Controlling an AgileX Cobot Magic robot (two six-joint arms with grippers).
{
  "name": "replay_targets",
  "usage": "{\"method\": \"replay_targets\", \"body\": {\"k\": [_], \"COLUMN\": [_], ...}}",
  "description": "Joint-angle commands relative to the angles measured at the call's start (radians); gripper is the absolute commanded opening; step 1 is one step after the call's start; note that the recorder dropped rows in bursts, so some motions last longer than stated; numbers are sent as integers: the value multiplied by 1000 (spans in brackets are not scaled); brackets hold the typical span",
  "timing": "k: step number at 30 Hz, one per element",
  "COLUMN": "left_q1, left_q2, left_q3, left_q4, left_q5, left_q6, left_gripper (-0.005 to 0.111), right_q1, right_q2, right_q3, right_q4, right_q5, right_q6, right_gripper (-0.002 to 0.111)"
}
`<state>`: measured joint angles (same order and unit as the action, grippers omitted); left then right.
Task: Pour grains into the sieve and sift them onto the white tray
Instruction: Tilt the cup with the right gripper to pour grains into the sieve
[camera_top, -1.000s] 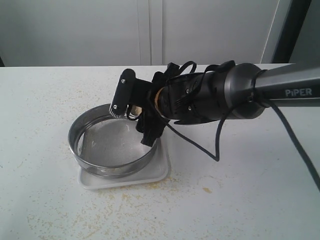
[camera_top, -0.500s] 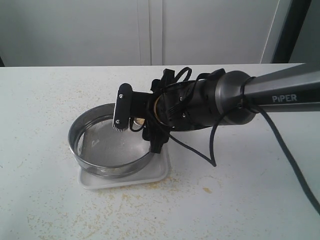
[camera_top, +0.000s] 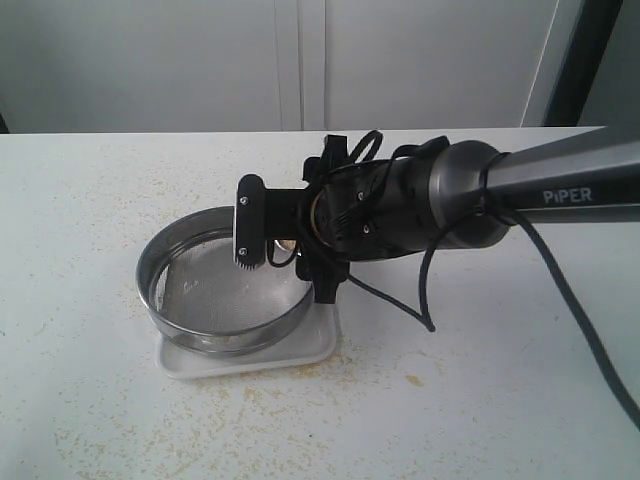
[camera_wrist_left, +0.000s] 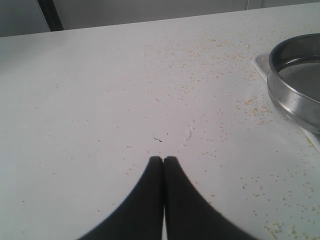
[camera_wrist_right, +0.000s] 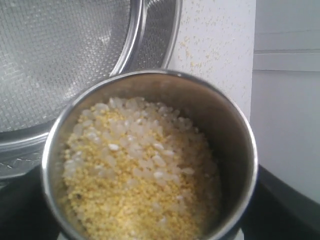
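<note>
My right gripper (camera_top: 287, 255) clasps the steel cup (camera_wrist_right: 227, 135), full of grains (camera_wrist_right: 140, 185), over the bare sieve (camera_top: 200, 335) on the white tray (camera_top: 305, 352), lower left of centre; pouring and sifting remain.

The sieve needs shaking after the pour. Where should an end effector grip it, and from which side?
Probably pinch the sieve by its thin upright wall from above, on its left, one jaw inside, one outside: the ring is too wide to span, and the right end effector crowds its right.
</note>
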<state>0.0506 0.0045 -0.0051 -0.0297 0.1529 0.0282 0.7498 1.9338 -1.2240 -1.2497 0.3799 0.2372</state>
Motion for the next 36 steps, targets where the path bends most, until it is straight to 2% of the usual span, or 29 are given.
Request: {"method": "replay_targets", "body": {"k": [1,8,17,36], "left_q1": [-3,-3,-3,-3], "left_q2": [-4,-4,-4,-4], "left_q3": [5,5,5,5], "left_q4": [-7,-7,-7,-7], "left_q5": [-2,-2,-2,-2], "left_q6": [-1,-1,-1,-1], "left_gripper": [0,0,0,0], "right_q1": [25,29,29,29], "right_q2": [-4,-4,-4,56], "right_q3": [-38,-71,-71,-71], "right_q4": [-5,-5,-5,-32], "right_q5": [16,39,52,48], "right_q6": [-42,-69,-214,-218], "right_gripper": [0,0,0,0]}}
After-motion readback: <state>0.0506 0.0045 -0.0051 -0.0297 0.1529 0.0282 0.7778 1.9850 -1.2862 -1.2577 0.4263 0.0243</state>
